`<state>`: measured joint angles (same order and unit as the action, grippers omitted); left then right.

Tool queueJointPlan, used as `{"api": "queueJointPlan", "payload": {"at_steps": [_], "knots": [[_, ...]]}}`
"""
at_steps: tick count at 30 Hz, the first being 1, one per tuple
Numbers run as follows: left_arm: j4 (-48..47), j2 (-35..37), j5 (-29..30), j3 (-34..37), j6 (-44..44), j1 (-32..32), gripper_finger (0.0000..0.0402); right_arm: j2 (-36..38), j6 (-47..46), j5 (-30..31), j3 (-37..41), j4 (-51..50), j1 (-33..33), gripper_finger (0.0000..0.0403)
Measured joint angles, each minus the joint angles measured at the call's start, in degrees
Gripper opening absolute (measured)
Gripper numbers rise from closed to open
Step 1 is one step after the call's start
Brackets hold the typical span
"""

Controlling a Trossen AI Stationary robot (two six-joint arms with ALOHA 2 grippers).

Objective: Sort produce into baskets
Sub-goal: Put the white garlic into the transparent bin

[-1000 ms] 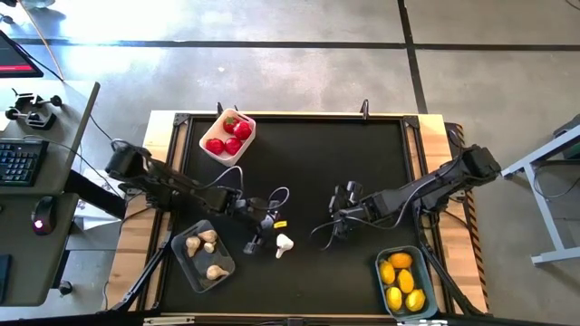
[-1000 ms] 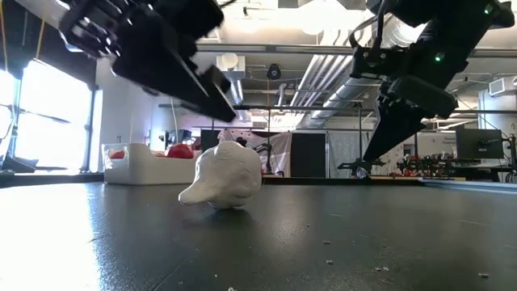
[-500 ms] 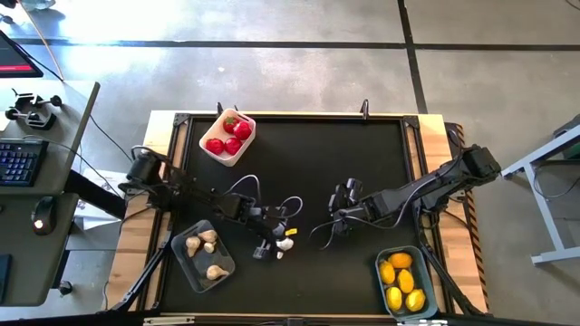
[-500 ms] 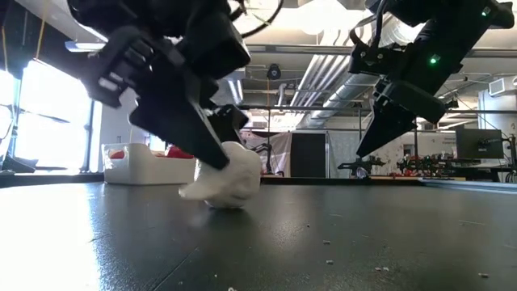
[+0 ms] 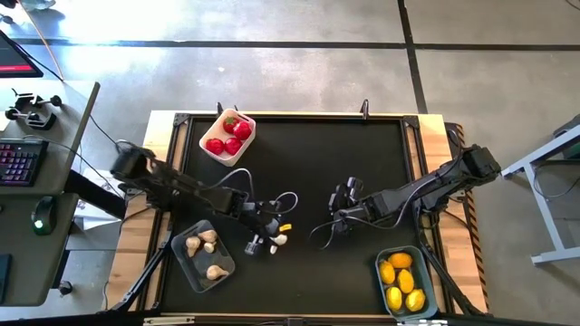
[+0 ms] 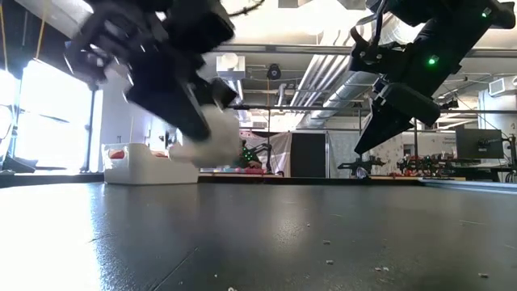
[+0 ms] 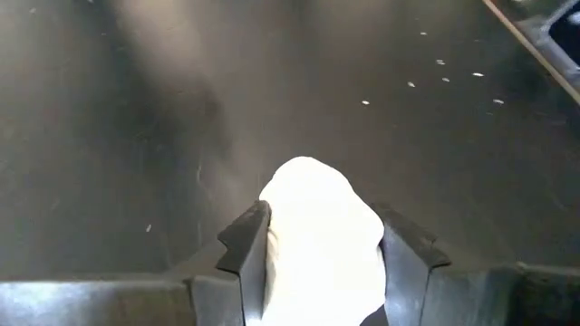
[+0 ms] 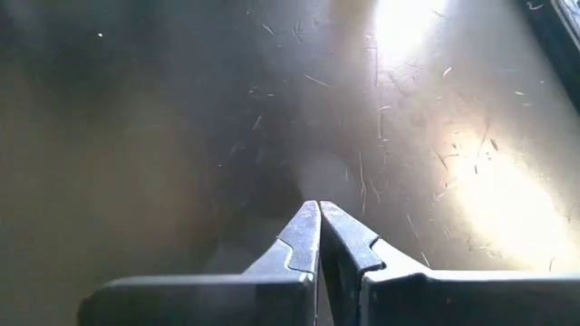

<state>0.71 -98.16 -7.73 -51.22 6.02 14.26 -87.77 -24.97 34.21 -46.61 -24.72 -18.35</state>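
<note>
Garlic bulb (image 7: 319,231) in left claw (image 7: 322,258), three binned

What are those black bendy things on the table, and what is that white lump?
They are two robot arms. One picture looks down from above, one looks level across the table, and two come from cameras on the arms' wrists. The left end effector is shut on a white garlic bulb and holds it off the black table. The right end effector is shut and empty, waiting near the table's middle. Three baskets sit on the table: a white basket with red tomatoes, a grey basket with more garlic, and a blue basket with yellow lemons.
</note>
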Motion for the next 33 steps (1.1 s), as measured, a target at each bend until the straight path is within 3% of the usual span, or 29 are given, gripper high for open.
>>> {"api": "queueJointPlan", "payload": {"at_steps": [9,19,26,33], "knots": [[-21.7,17.8,-0.1,0.0,-8.7,2.1,0.0129,0.0,4.4,1.2,0.0,6.3,1.7,0.0],[-44.1,29.3,5.4,0.0,-31.7,15.1,0.0129,0.0,12.6,-2.7,0.0,12.9,7.5,0.0],[-44.7,33.6,6.8,6.1,-45.3,22.9,0.0129,0.0,14.1,-2.9,0.0,12.9,10.3,0.0],[-44.1,34.4,6.5,11.6,-49.0,27.4,0.0129,0.0,15.0,-3.1,0.0,12.9,12.1,0.0]]}}
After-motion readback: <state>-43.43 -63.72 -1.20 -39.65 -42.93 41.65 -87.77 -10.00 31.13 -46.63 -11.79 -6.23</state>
